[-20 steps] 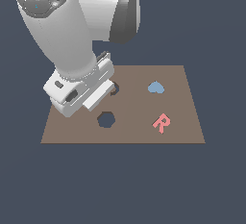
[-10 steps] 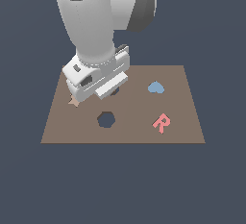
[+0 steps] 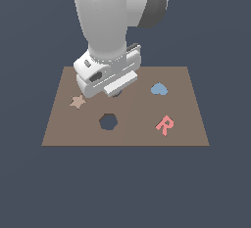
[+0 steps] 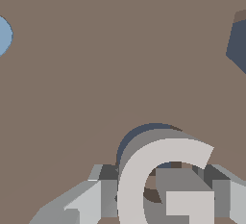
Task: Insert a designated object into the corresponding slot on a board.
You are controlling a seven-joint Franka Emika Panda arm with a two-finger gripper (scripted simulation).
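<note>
The pale grey letter G [image 4: 144, 180] sits between my gripper's [image 4: 161, 201] fingers [image 4: 84, 204], which are shut on it. It hangs just over the brown board [image 4: 110, 64]. A dark curved edge of the G-shaped slot [image 4: 137, 134] shows right behind the letter; the rest of the slot is covered. In the exterior view the arm's hand [image 3: 110, 75] stands over the middle back of the board [image 3: 188, 82] and hides most of the letter, the slot and the fingertips.
On the board lie a tan star [image 3: 77, 102], a blue rounded shape [image 3: 159, 89] and a red R [image 3: 164, 125]. A dark blue hexagonal hole [image 3: 108, 122] is in front of the hand. The blue shape [image 4: 4, 34] and the hole [image 4: 238, 43] also show in the wrist view.
The arm has moved toward the exterior view's right across the board and stands more upright. The tan star, hidden under the hand before, now shows.
</note>
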